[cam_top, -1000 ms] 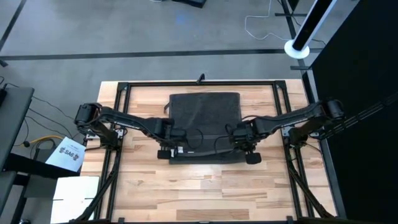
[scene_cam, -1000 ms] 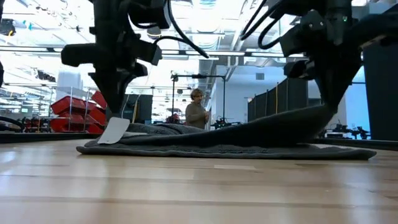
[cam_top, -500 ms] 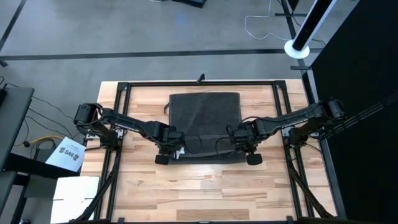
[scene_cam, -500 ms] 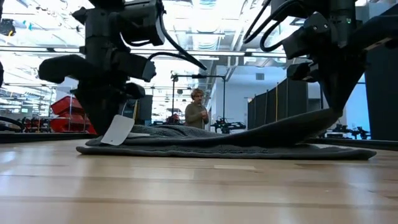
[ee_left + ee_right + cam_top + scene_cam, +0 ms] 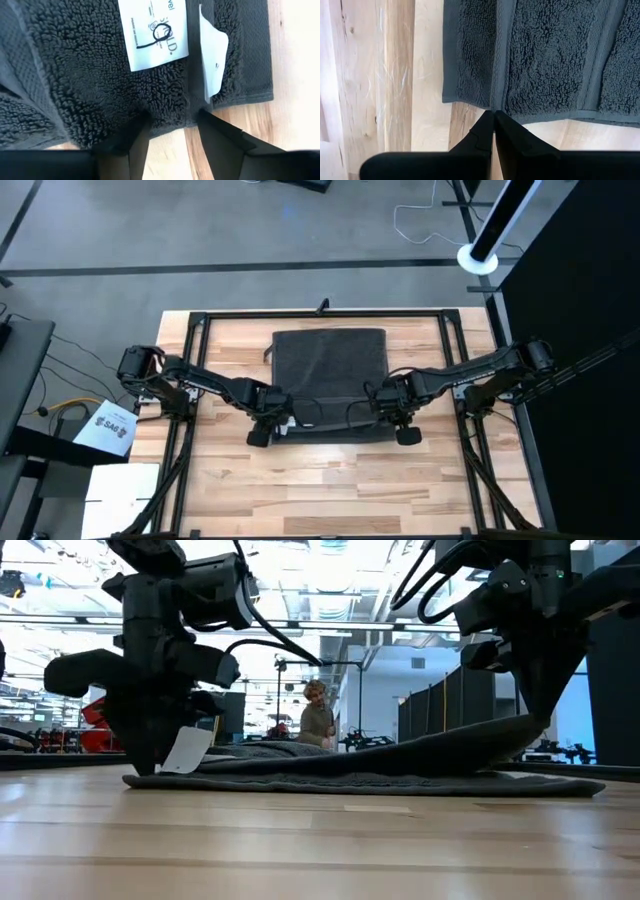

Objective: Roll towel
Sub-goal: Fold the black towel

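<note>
Since a second ago, my left gripper (image 5: 170, 131) has opened and come down at the towel's near-left corner and drawn slightly toward the near-left; its fingers (image 5: 220, 137) now stand apart, straddling the hem with nothing clamped between them. My right gripper (image 5: 494, 131) has not shifted: its fingers are pressed together on the near edge of the dark charcoal-grey soft cloth towel (image 5: 330, 365), beside the near-right corner, and I see that corner held up off the light wooden slatted table (image 5: 330, 490) in the low view. I note that the towel lies on the far-centre part of the table, between the two arms, with its near strip folded over the rest. Two white tags show at the near-left corner: a printed rectangular label (image 5: 154, 32) lying flat on the pile, and a smaller plain one (image 5: 213, 55) beside it, near the hem. In the low view the left gripper (image 5: 150, 755) stands just beside the tag (image 5: 185, 750), at the towel's left end. A person (image 5: 318, 720) stands in the room far behind the table.
</note>
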You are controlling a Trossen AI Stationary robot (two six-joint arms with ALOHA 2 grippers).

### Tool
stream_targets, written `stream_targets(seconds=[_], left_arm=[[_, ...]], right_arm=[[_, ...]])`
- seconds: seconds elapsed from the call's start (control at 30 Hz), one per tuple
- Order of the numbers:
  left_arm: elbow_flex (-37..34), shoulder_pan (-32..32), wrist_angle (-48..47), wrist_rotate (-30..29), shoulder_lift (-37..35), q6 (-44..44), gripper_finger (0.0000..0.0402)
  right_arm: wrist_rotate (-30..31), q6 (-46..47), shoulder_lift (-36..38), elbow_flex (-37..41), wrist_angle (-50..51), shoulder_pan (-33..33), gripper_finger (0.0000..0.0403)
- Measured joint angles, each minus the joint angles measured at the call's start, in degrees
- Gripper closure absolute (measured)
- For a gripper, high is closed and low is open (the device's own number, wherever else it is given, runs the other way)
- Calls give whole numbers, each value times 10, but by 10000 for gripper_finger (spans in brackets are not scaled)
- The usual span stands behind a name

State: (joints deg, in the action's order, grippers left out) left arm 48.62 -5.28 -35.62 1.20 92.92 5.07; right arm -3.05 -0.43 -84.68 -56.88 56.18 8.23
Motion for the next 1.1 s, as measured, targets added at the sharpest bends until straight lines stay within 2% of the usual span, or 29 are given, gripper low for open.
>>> stream_targets(seconds=[0.1, 0.2, 0.27, 0.43, 0.67, 0.83, 1.03, 1.1], left_arm=[[0, 0, 5, -10, 0, -4, 311], [0, 0, 6, -13, 1, -4, 375], [0, 0, 5, -15, 1, -4, 392], [34, 0, -54, -20, 5, 4, 400], [92, 9, -138, -40, 3, 26, 401], [125, 13, -175, -38, -16, 24, 401], [154, 13, -176, 37, -45, 33, 401], [150, 13, -175, 44, -47, 34, 401]], right_arm=[[0, 0, 0, 0, -1, -1, 403], [0, 0, 0, 0, -2, -1, 403], [0, 0, 0, 0, -2, -1, 403], [0, 0, 0, -2, 7, -1, 403], [0, 19, 2, -46, 88, -1, 403], [0, 20, 3, -61, 106, 0, 403], [-40, 29, 4, -63, 139, 1, 403], [-52, 30, 4, -62, 139, 1, 403]])
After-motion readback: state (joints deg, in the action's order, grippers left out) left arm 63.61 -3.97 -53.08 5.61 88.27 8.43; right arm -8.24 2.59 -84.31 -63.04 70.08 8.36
